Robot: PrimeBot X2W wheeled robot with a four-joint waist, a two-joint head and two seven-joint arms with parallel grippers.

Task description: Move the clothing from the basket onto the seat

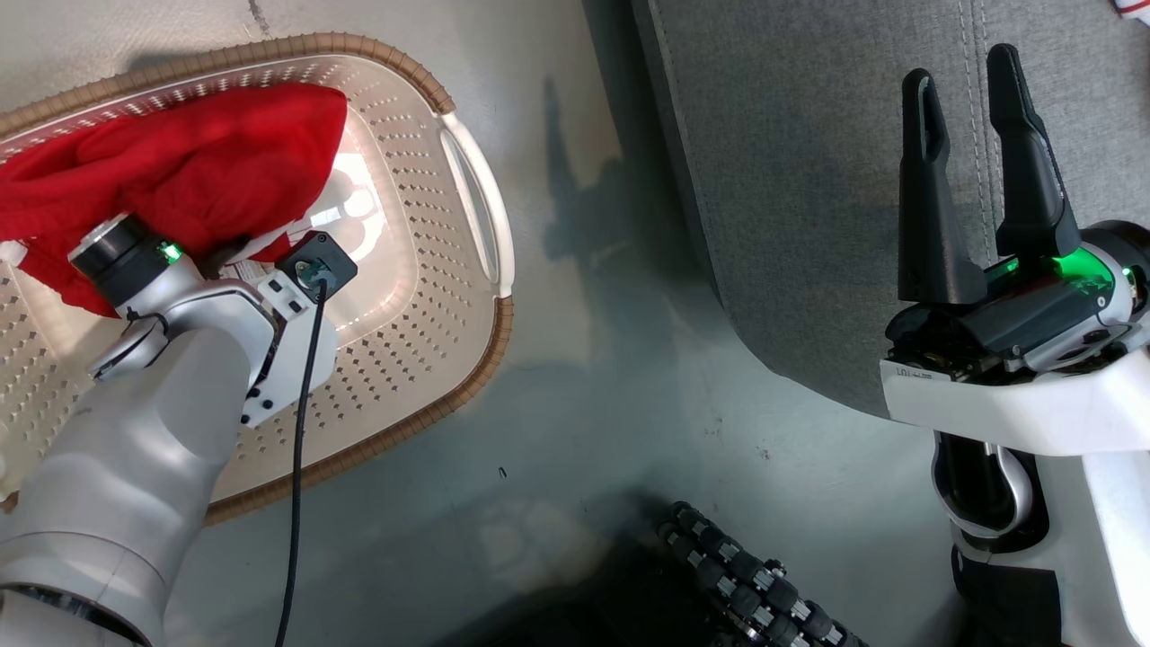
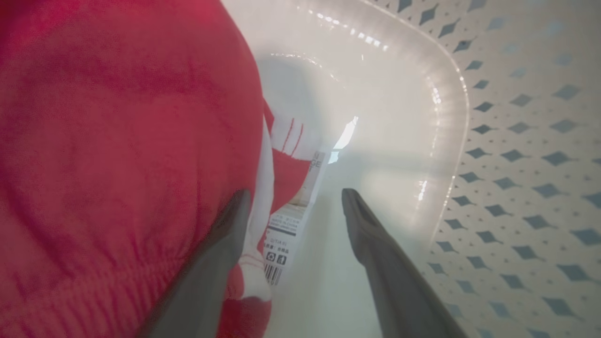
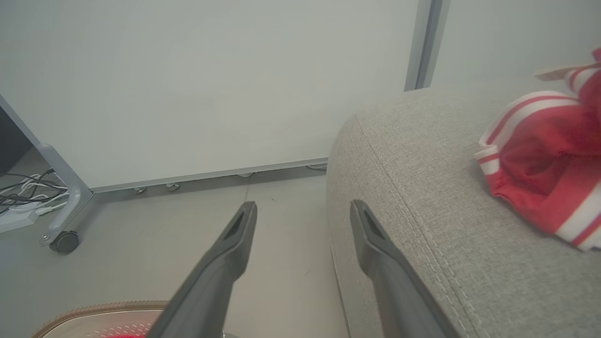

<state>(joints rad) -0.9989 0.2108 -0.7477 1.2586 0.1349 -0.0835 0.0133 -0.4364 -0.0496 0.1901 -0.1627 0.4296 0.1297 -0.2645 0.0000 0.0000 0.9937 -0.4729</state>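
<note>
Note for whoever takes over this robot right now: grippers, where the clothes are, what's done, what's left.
Left gripper: open, down in the basket, at the edge of the red clothing, not closed on it.
Right gripper: open, empty, above the seat.
Done: one striped red garment lies on the seat.
Left: grip the clothing in the basket and carry it to the seat.

Ahead of my right pincer (image 3: 303,205) I see a plain pale wall (image 3: 211,84) with a metal rail (image 3: 211,174) along its foot. Up and right of the pincer, a grey post (image 3: 425,42) splits the wall. Far to its left a frame leg (image 3: 70,211) stands on a castor (image 3: 64,242), with cables (image 3: 21,185) behind. Beneath the pincer the floor (image 3: 291,281) is smooth grey, faintly glossy
</note>
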